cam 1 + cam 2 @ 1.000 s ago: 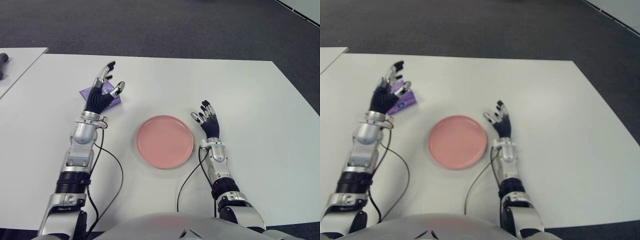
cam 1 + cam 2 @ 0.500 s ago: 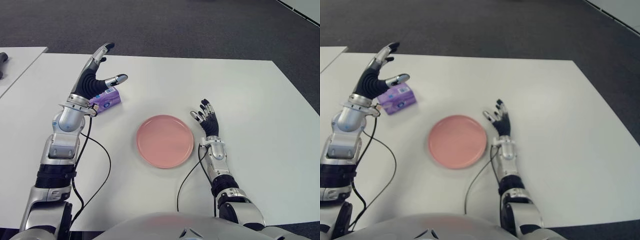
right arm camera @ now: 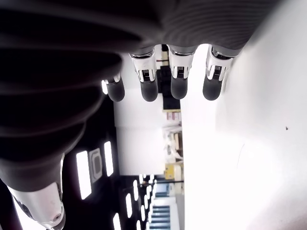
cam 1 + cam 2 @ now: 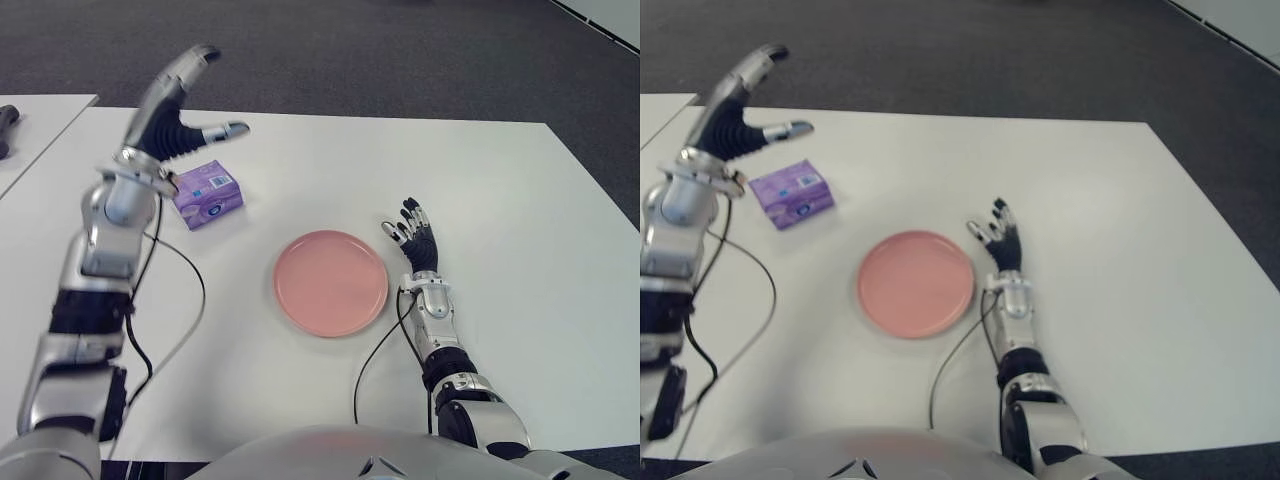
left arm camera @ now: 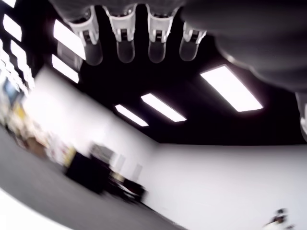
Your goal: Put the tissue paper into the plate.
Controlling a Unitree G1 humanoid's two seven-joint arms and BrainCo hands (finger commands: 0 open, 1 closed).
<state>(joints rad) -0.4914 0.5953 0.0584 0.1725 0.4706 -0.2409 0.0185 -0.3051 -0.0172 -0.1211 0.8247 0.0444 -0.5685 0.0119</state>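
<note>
Spanning most of the view, the counter (image 4: 520,200) carries a pink plate (image 4: 331,282) at centre, bare. Since a second ago the left hand (image 4: 172,105) has lifted off the tissue pack (image 4: 206,195) and risen clear, fingers spread and empty, so the pack is ungrasped and the pickup looks yet to be made. That pack lies flat left of the plate, long axis angled toward the far right. Beside the plate's right edge the right hand (image 4: 414,238) shows fingers apart, idle.
</note>
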